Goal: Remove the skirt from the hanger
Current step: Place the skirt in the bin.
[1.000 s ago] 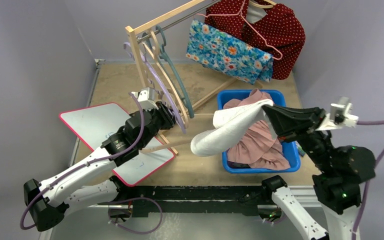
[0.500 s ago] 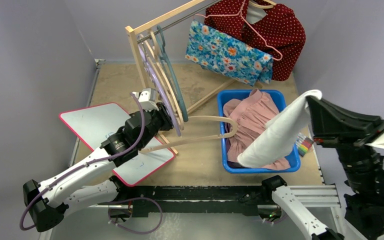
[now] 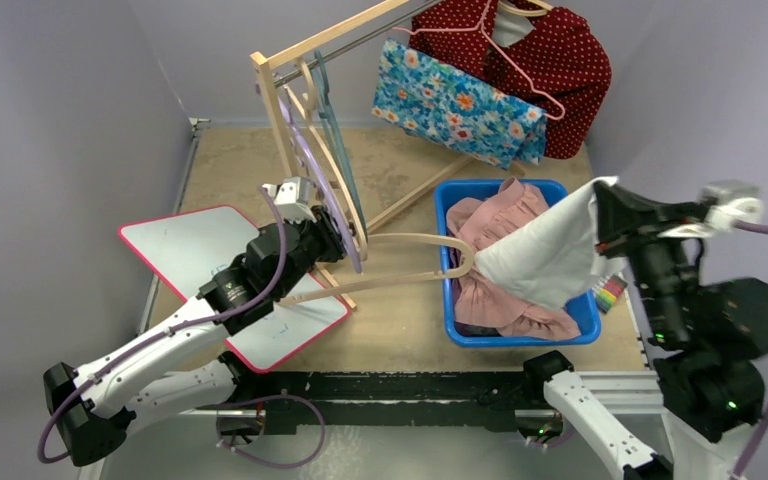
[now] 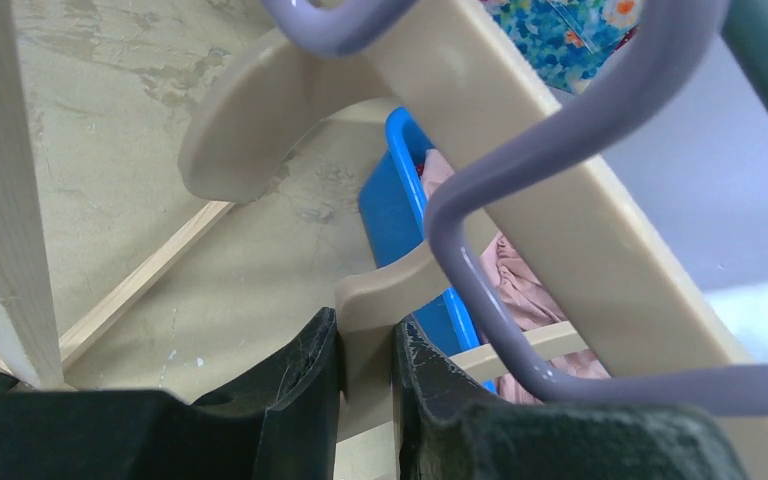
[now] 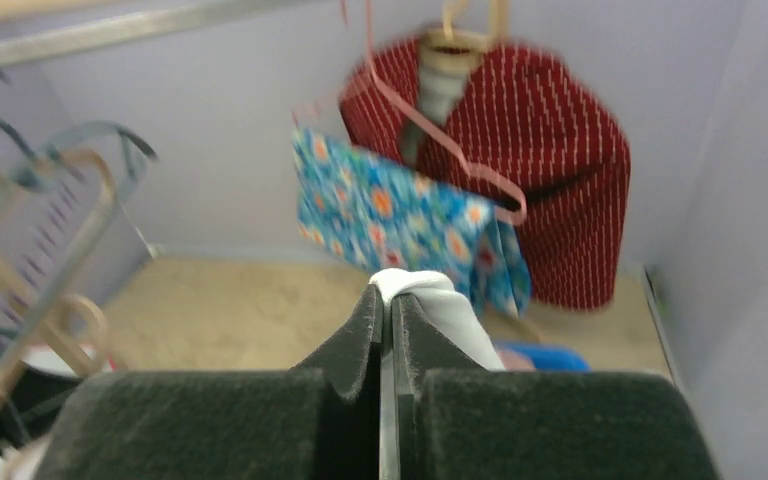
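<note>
The white skirt (image 3: 545,255) has come off the beige hanger (image 3: 430,258); right fingers (image 5: 345,345) have drawn it rightward over the blue bin (image 3: 520,337).

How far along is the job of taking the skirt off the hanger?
Done: the skirt is off; the hanger is bare. In hand: the right gripper is shut on the skirt, holding it over the bin; the left gripper is shut on the hanger. Left: probably dropping the skirt and putting the hanger away.

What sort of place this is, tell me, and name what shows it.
Probably a robot test cell staged for laundry work, not a home: bare lilac walls box in a small table, a wooden clothes rack carries hung garments, and a blue bin holds more clothes.
</note>
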`<state>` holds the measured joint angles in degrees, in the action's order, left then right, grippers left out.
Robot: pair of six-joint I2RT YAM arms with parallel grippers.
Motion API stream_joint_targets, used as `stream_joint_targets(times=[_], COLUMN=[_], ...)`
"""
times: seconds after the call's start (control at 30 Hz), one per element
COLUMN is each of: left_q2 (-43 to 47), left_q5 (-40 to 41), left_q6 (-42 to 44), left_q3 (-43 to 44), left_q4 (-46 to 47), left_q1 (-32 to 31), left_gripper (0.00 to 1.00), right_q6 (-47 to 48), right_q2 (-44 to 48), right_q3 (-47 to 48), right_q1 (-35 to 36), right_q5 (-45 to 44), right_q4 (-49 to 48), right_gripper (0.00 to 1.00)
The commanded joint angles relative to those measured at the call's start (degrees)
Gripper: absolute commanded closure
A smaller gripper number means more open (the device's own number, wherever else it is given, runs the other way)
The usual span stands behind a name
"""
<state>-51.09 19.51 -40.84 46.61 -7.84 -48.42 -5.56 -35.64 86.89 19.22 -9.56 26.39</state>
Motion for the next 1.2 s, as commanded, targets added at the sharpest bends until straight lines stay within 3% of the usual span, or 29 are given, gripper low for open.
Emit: stream_joint_targets(times=[0.0, 0.43, 0.97, 1.17], left_q2=[0.39, -0.83, -0.94, -0.59], left_q5=[-1.56, -1.00, -5.42, -4.84], left_q6=[0.26, 0.15, -0.66, -1.12], left_q3=[3.13, 5.40, 4.34, 4.67], left_q4=[3.94, 4.79, 6.00, 5.41], left_q1=[0.08, 0.08, 0.08, 0.08], left_gripper=[1.00, 1.00, 1.00, 1.00], right_q6=[-0.84, -6.14, -15.84, -18.35], right_q2=[3.16, 3.65, -5.99, -5.65], right_q3=[-6.65, -15.57, -25.63, -39.98], right_q1=[0.11, 0.04, 0.10, 0.11], right_q5=[-4.32, -3.82, -17.88, -12.23], right_q4=[2.98, 5.15, 3.37, -10.72], right_gripper=[1.00, 1.00, 1.00, 1.00])
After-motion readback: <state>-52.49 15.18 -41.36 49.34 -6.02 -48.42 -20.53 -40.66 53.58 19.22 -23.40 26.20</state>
